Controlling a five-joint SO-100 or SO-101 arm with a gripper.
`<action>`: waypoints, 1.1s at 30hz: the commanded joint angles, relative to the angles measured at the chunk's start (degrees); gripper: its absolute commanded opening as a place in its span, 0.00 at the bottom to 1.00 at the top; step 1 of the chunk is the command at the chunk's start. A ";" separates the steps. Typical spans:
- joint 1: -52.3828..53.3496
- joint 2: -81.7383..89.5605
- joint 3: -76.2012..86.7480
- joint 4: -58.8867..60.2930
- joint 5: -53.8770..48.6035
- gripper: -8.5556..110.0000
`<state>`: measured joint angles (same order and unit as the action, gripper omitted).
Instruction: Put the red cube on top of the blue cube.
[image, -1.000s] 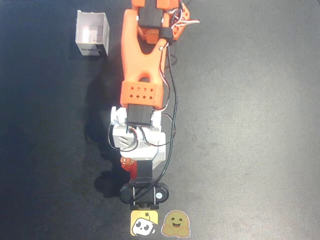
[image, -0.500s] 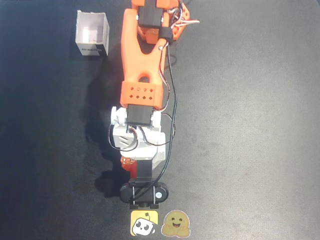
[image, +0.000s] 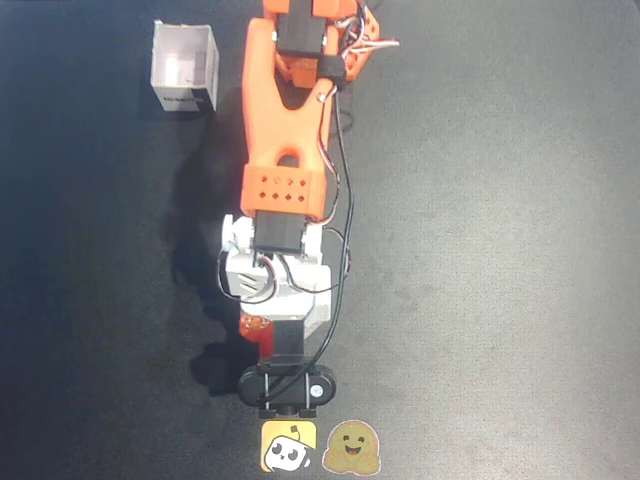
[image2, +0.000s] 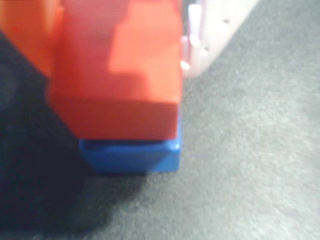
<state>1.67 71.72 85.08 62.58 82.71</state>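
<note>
**Red over blue, claw state unreadable**

Seen in the wrist view: red cube (image2: 120, 75) filling the upper left, directly above the blue cube (image2: 131, 155), lower edge of the red meeting the top of the blue with no gap visible. Slightly offset, so a strip of blue shows at 6 o'clock below the red face. Probably carried this way to bring the two faces square before letting go; whether the weight already rests on the blue, impossible to say.

Gripper (image2: 125, 30) hard to read. An orange part at 10 o'clock of the red cube and a pale part at 2 o'clock sit close against it, looking like fingers on either side, but too blurred to confirm a clamp. In the overhead view, hidden under the arm's own white and black wrist parts. Cannot tell whether closed on the cube or eased apart.

Overhead, orange arm (image: 285, 150) stretched from 12 o'clock down toward 6 o'clock, wrist low over the dark table (image: 500, 250). Only a small reddish patch beside the wrist at about 7 o'clock of the centre; cubes otherwise covered.

Count: one red cube, one blue cube, one arm. Also one white open box (image: 185, 68) at 10 o'clock, well apart from the work, and two stickers (image: 320, 447) at the 6 o'clock edge, just beyond the wrist camera.
</note>
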 joint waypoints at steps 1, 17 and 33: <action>-0.62 5.80 -0.35 -1.32 0.70 0.25; -2.20 14.41 0.70 -0.26 2.02 0.27; -2.20 55.46 33.22 0.79 -0.70 0.07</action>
<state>0.00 117.42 112.76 63.81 82.35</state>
